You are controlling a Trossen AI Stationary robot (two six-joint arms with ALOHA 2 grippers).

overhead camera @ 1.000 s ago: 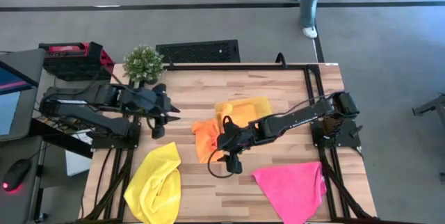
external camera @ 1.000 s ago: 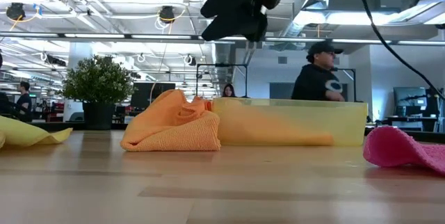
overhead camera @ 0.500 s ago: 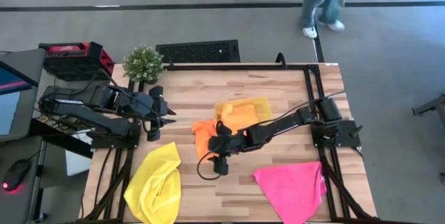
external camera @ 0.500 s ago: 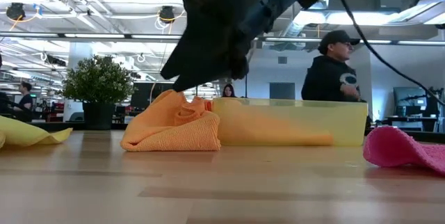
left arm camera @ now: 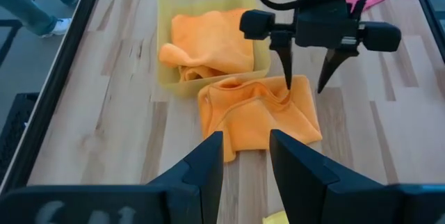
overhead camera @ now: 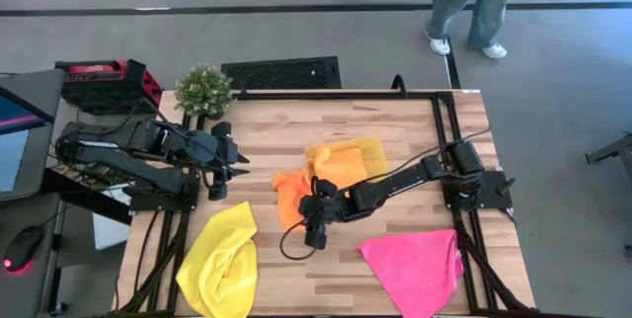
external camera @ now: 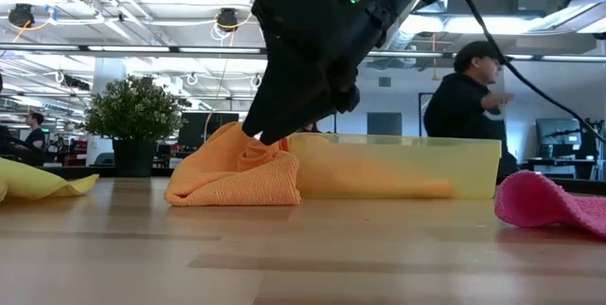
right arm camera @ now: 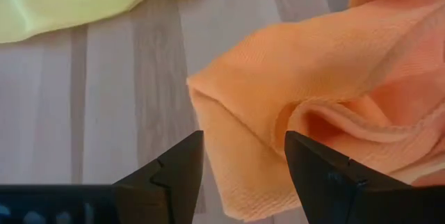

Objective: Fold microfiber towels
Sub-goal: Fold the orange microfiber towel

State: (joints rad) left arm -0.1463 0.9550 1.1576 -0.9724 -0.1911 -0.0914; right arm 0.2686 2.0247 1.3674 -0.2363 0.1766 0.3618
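Note:
An orange towel (overhead camera: 289, 192) lies crumpled on the table beside the translucent yellow tray (overhead camera: 373, 147); it also shows in the low view (external camera: 237, 177) and the left wrist view (left arm camera: 257, 113). A second orange towel (left arm camera: 208, 43) lies bunched in the tray. A yellow towel (overhead camera: 219, 259) and a pink towel (overhead camera: 415, 264) lie near the front edge. My right gripper (overhead camera: 308, 202) is open, low over the table towel's raised folds (right arm camera: 236, 133), one finger on each side. My left gripper (overhead camera: 235, 157) is open and empty at the table's left. My right gripper's open fingers (left arm camera: 287, 78) come slanting down at the crumpled edge of the orange towel on the side away from the tray. I cannot tell whether their tips touch the cloth. The towel lies slack on the table.
A potted plant (overhead camera: 203, 88) stands at the far left corner. A black frame rail (overhead camera: 441, 120) runs along the table's right side. A person walks on the floor beyond the far edge (overhead camera: 474, 7). Bare wood shows between the yellow and pink towels (overhead camera: 306, 274).
My right gripper has come down from high above the table and gone toward the table's left, onto the orange towel beside the tray, staying open. The towels have not moved.

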